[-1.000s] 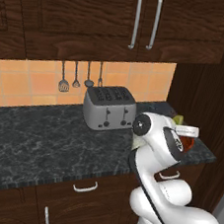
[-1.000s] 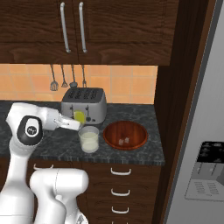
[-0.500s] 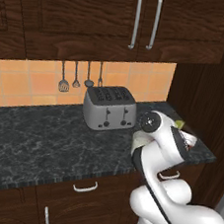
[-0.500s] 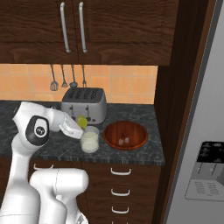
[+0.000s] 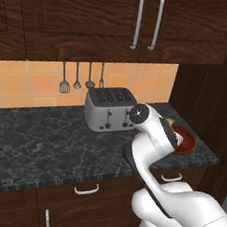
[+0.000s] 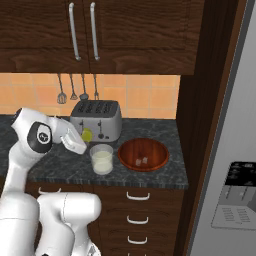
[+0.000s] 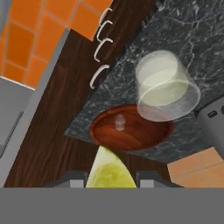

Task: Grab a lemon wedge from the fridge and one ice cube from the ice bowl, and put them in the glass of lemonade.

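The tabletop (image 6: 60, 162) is dark speckled stone, with brown cupboards above and below and orange wall tiles behind. On it stand one silver toaster (image 6: 96, 120), one glass of lemonade (image 6: 101, 159) and one ice bowl (image 6: 143, 154) just right of the glass. The grey fridge (image 6: 235, 165) is far right. The hand (image 7: 109, 183) is clamped on one lemon wedge (image 7: 109, 170), up by the glass.

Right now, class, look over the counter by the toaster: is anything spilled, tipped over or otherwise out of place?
Nothing stands out. The glass of lemonade stands upright on the counter beside the ice bowl, with no spill around either. The toaster sits square against the wall. The lemon wedge sits between the fingers, above the counter.
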You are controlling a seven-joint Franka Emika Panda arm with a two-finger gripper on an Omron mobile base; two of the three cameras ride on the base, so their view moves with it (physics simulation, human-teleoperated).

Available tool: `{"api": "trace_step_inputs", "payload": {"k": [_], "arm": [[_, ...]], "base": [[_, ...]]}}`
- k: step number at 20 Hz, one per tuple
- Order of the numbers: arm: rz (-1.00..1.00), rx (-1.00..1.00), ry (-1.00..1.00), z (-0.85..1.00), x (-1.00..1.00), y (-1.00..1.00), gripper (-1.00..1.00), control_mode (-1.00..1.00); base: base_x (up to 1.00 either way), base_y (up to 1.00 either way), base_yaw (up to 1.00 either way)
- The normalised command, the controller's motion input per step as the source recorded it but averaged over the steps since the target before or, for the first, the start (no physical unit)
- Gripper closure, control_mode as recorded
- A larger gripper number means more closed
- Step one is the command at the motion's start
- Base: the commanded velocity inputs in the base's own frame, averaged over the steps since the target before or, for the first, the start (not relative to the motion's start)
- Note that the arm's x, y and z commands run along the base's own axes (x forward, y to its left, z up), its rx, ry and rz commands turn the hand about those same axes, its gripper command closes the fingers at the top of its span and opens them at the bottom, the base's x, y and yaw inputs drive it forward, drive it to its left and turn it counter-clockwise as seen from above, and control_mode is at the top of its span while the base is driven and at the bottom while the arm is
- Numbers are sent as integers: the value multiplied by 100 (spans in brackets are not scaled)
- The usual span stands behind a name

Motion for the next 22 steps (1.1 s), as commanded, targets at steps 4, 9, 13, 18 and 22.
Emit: {"api": "trace_step_inputs", "payload": {"k": [4,9,13,18,22], "arm": [[0,-16,0,-34,26,3,100,-100],[0,-24,0,-48,22,-2,100,-100],[0,-18,1,-19,2,-18,100,-100],[0,-6,6,0,2,-4,100,-100],[0,0,10,0,12,7,100,-100]], "base": [[0,0,0],[0,0,0],[0,0,0],[0,0,0],[0,0,0]]}}
